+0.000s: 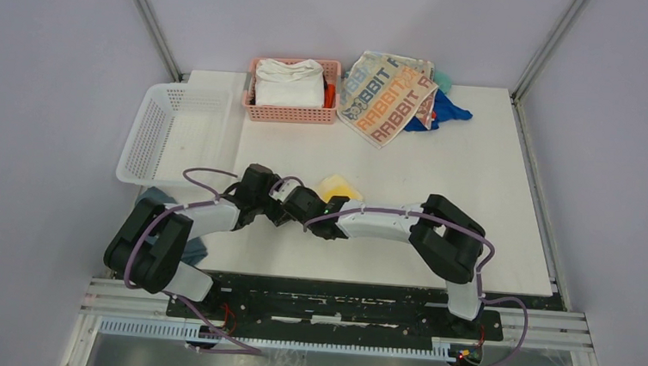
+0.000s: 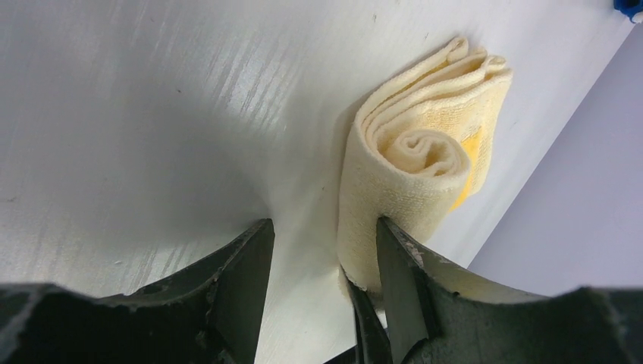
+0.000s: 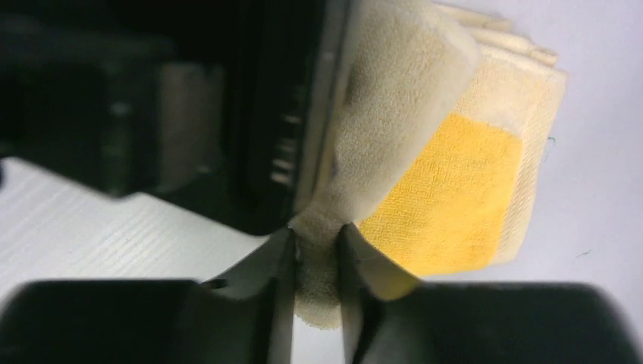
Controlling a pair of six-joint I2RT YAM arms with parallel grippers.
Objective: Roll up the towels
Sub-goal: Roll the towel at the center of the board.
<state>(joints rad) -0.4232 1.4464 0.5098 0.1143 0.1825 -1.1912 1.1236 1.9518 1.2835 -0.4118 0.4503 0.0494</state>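
Note:
The yellow towel (image 1: 339, 187) lies partly rolled on the table's near middle. In the left wrist view the yellow towel (image 2: 409, 152) shows a spiral end and folded layers. My left gripper (image 2: 322, 226) is open, with the roll resting against its right finger (image 2: 406, 265). My right gripper (image 3: 316, 235) is shut on a fold of the yellow towel (image 3: 447, 189) at its near edge. Both grippers meet beside the towel in the top view, left (image 1: 309, 201) and right (image 1: 328, 218). The RABBIT towel (image 1: 387, 97) lies flat at the back. I cannot make out the rabbit-face towel.
A pink basket (image 1: 291, 113) holds a thick white folded cloth (image 1: 289, 81) at the back. A white mesh basket (image 1: 173, 129) stands at the back left. A blue cloth (image 1: 448, 114) and a green one (image 1: 443, 76) lie by the RABBIT towel.

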